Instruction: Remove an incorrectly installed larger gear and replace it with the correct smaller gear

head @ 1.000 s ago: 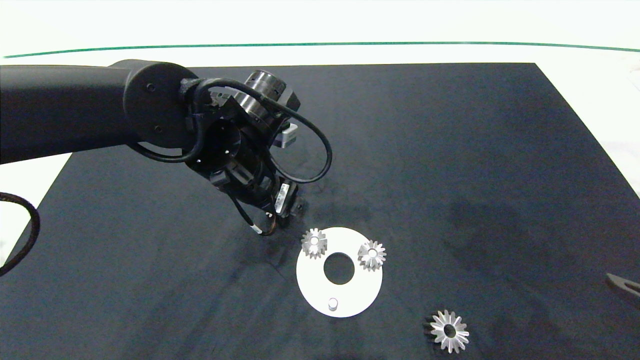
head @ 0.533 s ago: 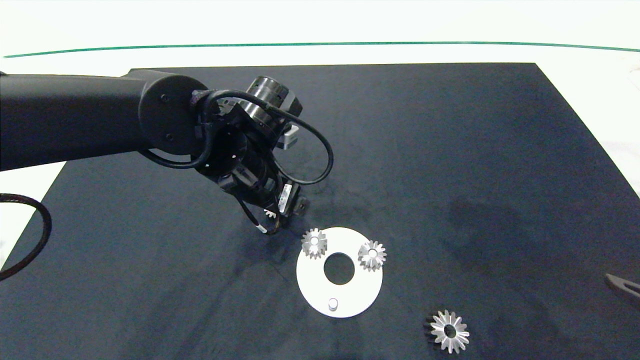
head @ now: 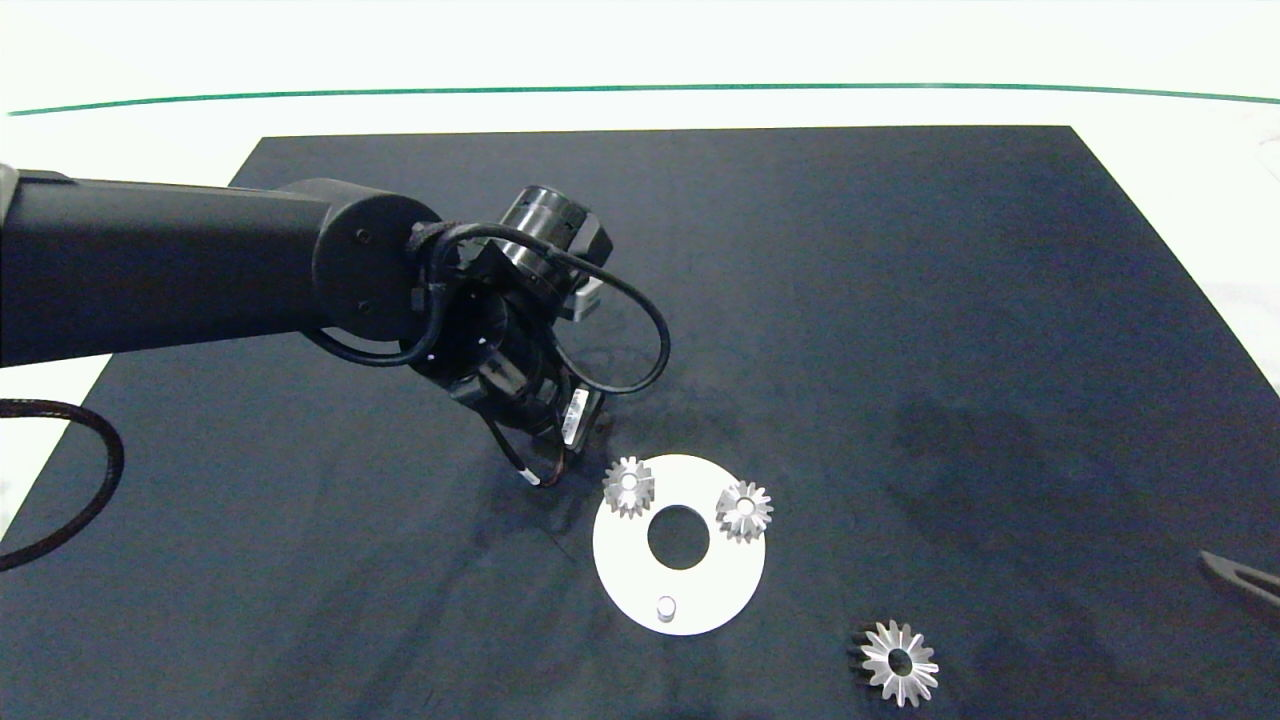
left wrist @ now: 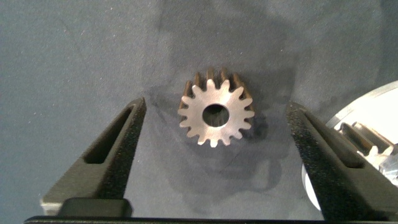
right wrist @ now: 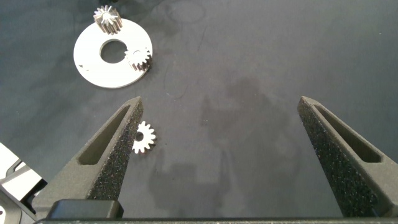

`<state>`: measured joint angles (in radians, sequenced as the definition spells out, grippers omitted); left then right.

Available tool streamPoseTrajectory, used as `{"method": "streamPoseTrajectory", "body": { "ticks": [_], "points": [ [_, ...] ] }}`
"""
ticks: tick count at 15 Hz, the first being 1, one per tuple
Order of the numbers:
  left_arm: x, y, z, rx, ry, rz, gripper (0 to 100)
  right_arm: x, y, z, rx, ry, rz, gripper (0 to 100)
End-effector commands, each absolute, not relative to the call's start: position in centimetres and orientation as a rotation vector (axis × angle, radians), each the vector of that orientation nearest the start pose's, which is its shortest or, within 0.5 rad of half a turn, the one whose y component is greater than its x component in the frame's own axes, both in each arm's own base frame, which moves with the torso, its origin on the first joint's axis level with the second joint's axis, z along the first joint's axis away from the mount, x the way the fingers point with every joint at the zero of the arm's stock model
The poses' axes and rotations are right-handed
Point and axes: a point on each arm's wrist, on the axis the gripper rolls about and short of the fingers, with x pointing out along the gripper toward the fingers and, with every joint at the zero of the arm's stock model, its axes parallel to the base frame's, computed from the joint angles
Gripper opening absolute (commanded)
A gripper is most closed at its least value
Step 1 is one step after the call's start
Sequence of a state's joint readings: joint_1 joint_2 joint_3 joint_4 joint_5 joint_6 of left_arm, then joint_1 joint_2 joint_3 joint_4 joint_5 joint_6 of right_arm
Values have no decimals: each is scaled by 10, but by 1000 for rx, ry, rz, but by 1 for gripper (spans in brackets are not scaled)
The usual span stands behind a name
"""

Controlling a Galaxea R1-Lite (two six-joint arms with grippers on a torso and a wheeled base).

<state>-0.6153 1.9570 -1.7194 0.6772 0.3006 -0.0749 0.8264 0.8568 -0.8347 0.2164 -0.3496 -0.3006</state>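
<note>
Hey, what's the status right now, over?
Left end effector open over smaller gear on mat. Right end effector open, parked. Larger gear off disc, peg bare. Nothing blocking.

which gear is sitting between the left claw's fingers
The smaller gear, whitish with stubby teeth, lying flat on the dark mat between the open left claw; the other gears are by the white disc.

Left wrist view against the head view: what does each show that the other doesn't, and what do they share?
Only the left wrist view shows the smaller gear, flat on the dark mat between the left gripper's open fingers, touching neither. Only the head view shows the larger gear lying on the mat off the white disc, the disc's bare peg, and the right gripper at the right edge. Both show the mat, the disc and a small grey gear on it.
</note>
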Motion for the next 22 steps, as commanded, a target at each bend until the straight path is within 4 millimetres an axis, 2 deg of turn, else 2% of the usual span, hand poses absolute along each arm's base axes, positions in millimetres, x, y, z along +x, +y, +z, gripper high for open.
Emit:
{"method": "streamPoseTrajectory", "body": {
  "ticks": [1, 22],
  "points": [
    [299, -204, 230, 337, 831, -260, 81, 60, 53, 273, -434, 135, 503, 100],
    [298, -204, 231, 340, 824, -264, 39, 60, 54, 273, -437, 137, 506, 100]
  ]
}}
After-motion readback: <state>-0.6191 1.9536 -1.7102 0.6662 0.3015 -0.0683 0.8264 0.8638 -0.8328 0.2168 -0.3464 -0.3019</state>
